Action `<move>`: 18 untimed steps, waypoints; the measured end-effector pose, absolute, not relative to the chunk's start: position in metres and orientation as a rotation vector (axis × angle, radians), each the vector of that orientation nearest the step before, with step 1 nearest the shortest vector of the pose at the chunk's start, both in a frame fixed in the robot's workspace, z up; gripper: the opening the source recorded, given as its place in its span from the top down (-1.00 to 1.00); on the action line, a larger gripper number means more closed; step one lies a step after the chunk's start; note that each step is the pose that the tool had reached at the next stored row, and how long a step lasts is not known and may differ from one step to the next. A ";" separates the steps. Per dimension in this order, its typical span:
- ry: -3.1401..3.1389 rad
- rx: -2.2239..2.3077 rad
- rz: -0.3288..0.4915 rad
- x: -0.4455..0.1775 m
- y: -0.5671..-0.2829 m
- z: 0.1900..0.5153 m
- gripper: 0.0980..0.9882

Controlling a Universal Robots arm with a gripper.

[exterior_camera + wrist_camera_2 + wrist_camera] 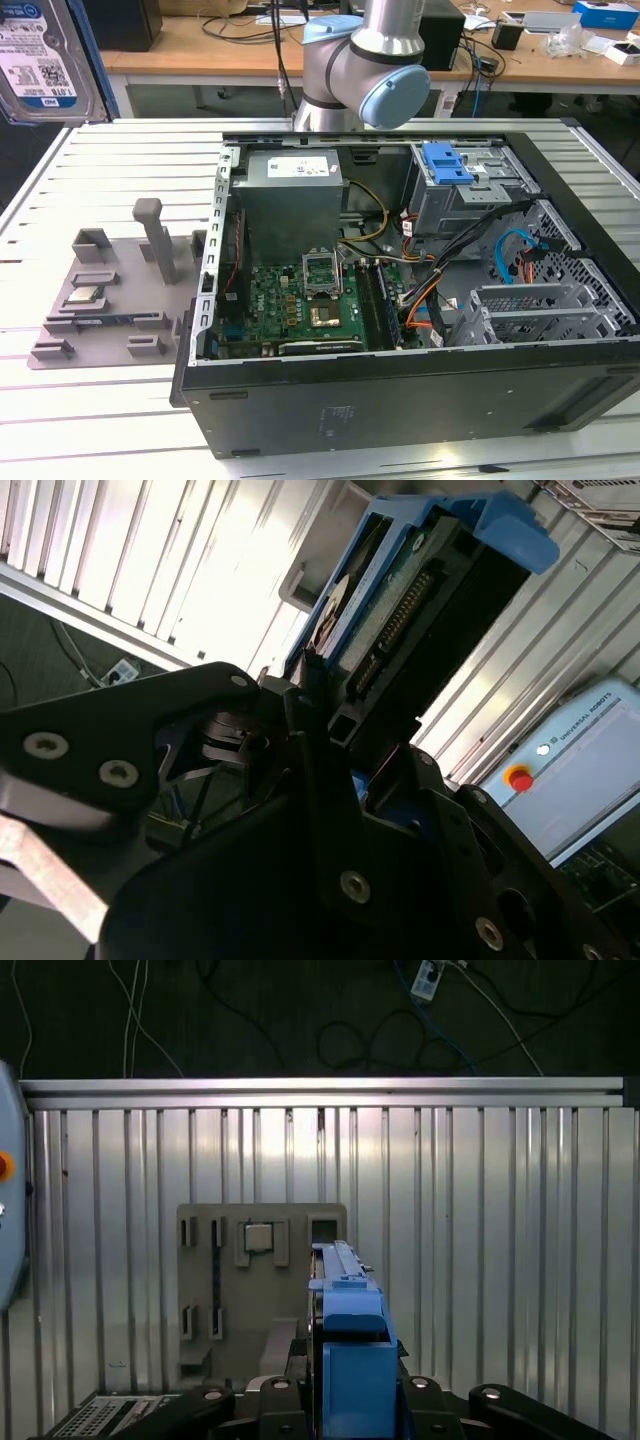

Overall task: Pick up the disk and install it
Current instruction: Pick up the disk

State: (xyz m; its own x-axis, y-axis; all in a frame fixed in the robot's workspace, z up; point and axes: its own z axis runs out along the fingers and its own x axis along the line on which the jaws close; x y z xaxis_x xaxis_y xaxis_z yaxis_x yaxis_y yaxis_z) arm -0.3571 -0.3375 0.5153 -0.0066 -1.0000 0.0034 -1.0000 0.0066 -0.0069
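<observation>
A ribbed aluminium table (110, 400) carries an open computer case (400, 410) lying on its side. Towards the exterior view's left it also carries a grey tray (60, 340) with a small square chip (85, 295) seated in it. Behind the table stands a wooden desk (200, 45) strewn with cables and boxes. The arm (370, 70) rises at the table's far edge.

The disk (40, 60) sits in the exterior view's upper left corner, close to that camera. Its label faces the camera and a blue frame surrounds it. It is off the table and well apart from the case.

In the second wrist view the black gripper (335, 730) has its jaws closed on the disk (the connector edge faces this camera). A control pendant (575, 770) with a red button lies beyond.

The first wrist view looks past the disk's thin blue edge to the tray and chip lying on the table. Beyond the table's end rail is a dark floor (250, 1020) with loose cables and a power strip (428, 978).

Inside the case, a blue bracket (447, 163) sits on the drive cage at the far corner, towards the exterior view's right. Bare ribbed table lies on both sides of the tray, and between the tray and the rail
</observation>
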 end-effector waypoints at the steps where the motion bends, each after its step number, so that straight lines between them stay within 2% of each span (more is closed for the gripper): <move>1: 2.227 -2.212 -0.011 -0.357 -0.337 0.518 0.41; 18: 2.227 -2.212 -0.011 -0.357 -0.337 0.568 0.41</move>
